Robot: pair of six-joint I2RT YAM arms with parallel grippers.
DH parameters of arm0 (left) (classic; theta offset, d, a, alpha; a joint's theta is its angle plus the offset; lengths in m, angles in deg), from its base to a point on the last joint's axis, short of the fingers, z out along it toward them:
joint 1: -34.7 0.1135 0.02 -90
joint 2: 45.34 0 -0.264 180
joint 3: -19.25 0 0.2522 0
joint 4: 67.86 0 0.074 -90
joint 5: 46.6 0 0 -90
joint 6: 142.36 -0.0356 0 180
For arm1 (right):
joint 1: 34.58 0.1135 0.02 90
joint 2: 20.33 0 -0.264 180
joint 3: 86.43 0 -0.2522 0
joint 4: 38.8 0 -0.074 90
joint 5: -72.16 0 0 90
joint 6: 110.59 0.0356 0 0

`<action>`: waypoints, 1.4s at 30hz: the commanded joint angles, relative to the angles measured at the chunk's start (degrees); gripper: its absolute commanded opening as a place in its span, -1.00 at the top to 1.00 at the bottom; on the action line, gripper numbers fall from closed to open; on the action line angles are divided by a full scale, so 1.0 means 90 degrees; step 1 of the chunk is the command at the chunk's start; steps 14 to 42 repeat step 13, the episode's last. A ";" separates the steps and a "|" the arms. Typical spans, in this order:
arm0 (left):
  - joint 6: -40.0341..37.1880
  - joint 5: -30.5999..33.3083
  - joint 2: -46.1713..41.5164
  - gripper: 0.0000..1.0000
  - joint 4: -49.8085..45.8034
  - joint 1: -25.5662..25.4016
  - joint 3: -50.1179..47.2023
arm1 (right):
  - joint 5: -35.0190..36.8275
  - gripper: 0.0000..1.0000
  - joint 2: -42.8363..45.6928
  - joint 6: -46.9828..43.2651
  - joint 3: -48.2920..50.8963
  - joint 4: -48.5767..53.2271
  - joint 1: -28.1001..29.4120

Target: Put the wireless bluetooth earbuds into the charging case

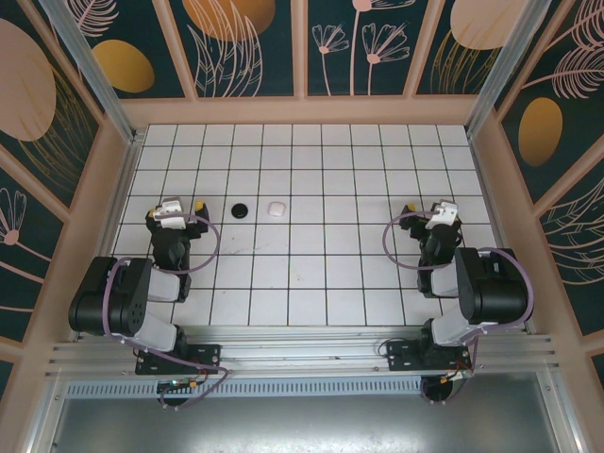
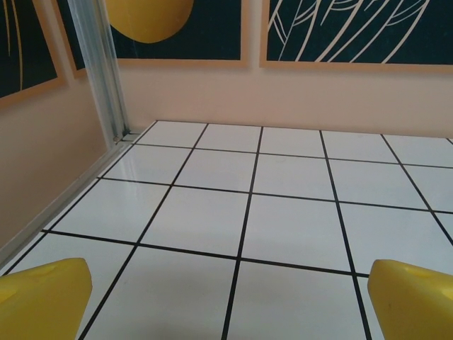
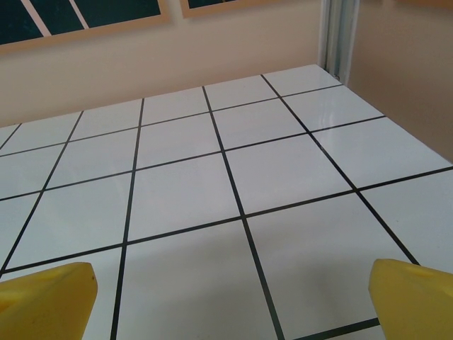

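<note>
Seen from above, a white tiled worktop [image 1: 330, 283] sits inside a booth with dark walls [image 1: 245, 47] painted with leaves and flowers. Two black robot arms rise from the near edge, one on each side. The left hand [image 1: 177, 207] hovers over the left part of the worktop, released, jaws wide and grasping nothing. The right hand [image 1: 433, 209] mirrors it on the right side, also released and empty. Just right of the left hand lies a small round black item [image 1: 239, 209]. A small white item [image 1: 276, 209] lies in the same row of tiles, near it but not touching. Both are too small to tell whether they are cases or earbuds. Each wrist camera shows two yellow fingertips [image 2: 42, 297] [image 3: 414, 297] set far apart over bare tiles.
</note>
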 commanded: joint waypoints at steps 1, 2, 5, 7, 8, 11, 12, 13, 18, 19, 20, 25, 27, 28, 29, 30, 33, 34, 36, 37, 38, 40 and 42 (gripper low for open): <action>0.0139 0.0055 0.0020 -0.97 -0.0027 0.0046 0.0101 | -0.0067 -0.98 -0.0031 -0.0089 -0.0120 -0.0314 0.0025; 0.0139 0.0063 0.0025 -0.97 -0.0018 0.0047 0.0103 | -0.0063 -0.98 -0.0029 -0.0090 -0.0123 -0.0314 0.0018; 0.0138 0.0054 0.0026 -0.97 -0.0028 0.0045 0.0113 | -0.0060 -0.98 -0.0031 -0.0089 -0.0118 -0.0314 0.0022; 0.0133 0.0054 0.0030 -0.97 -0.0038 0.0046 0.0115 | -0.0075 -0.98 -0.0031 -0.0113 -0.0123 -0.0309 0.0030; 0.0134 0.0045 0.0029 -0.97 -0.0037 0.0046 0.0125 | -0.0122 -0.98 -0.0035 -0.0124 -0.0138 -0.0277 0.0044; 0.0139 0.0044 0.0032 -0.98 -0.0047 0.0046 0.0117 | -0.0153 -0.98 -0.0036 -0.0116 -0.0152 -0.0270 0.0029; 0.0139 0.0039 0.0019 -0.97 -0.0043 0.0046 0.0125 | -0.0153 -0.98 -0.0026 -0.0114 -0.0148 -0.0275 0.0031; 0.0138 0.0040 0.0025 -0.97 -0.0037 0.0046 0.0124 | -0.0153 -0.98 -0.0037 -0.0113 -0.0138 -0.0270 0.0035; 0.0138 0.0040 0.0025 -0.97 -0.0037 0.0046 0.0124 | -0.0153 -0.98 -0.0037 -0.0113 -0.0138 -0.0270 0.0035; 0.0138 0.0040 0.0025 -0.97 -0.0037 0.0046 0.0124 | -0.0153 -0.98 -0.0037 -0.0113 -0.0138 -0.0270 0.0035; 0.0138 0.0040 0.0025 -0.97 -0.0037 0.0046 0.0124 | -0.0153 -0.98 -0.0037 -0.0113 -0.0138 -0.0270 0.0035; 0.0138 0.0040 0.0025 -0.97 -0.0037 0.0046 0.0124 | -0.0153 -0.98 -0.0037 -0.0113 -0.0138 -0.0270 0.0035; 0.0138 0.0040 0.0025 -0.97 -0.0037 0.0046 0.0124 | -0.0153 -0.98 -0.0037 -0.0113 -0.0138 -0.0270 0.0035; 0.0138 0.0040 0.0025 -0.97 -0.0037 0.0046 0.0124 | -0.0153 -0.98 -0.0037 -0.0113 -0.0138 -0.0270 0.0035; 0.0138 0.0040 0.0025 -0.97 -0.0037 0.0046 0.0124 | -0.0153 -0.98 -0.0037 -0.0113 -0.0138 -0.0270 0.0035; 0.0138 0.0040 0.0025 -0.97 -0.0037 0.0046 0.0124 | -0.0153 -0.98 -0.0037 -0.0113 -0.0138 -0.0270 0.0035; 0.0138 0.0040 0.0025 -0.97 -0.0037 0.0046 0.0124 | -0.0153 -0.98 -0.0037 -0.0113 -0.0138 -0.0270 0.0035; 0.0138 0.0040 0.0025 -0.97 -0.0037 0.0046 0.0124 | -0.0153 -0.98 -0.0037 -0.0113 -0.0138 -0.0270 0.0035; 0.0138 0.0040 0.0025 -0.97 -0.0037 0.0046 0.0124 | -0.0153 -0.98 -0.0037 -0.0113 -0.0138 -0.0270 0.0035; 0.0138 0.0040 0.0025 -0.97 -0.0037 0.0046 0.0124 | -0.0153 -0.98 -0.0037 -0.0113 -0.0138 -0.0270 0.0035; 0.0138 0.0040 0.0025 -0.97 -0.0037 0.0046 0.0124 | -0.0153 -0.98 -0.0037 -0.0113 -0.0138 -0.0270 0.0035; 0.0138 0.0040 0.0025 -0.97 -0.0037 0.0046 0.0124 | -0.0153 -0.98 -0.0037 -0.0113 -0.0138 -0.0270 0.0035; 0.0138 0.0040 0.0025 -0.97 -0.0037 0.0046 0.0124 | -0.0153 -0.98 -0.0037 -0.0113 -0.0138 -0.0270 0.0035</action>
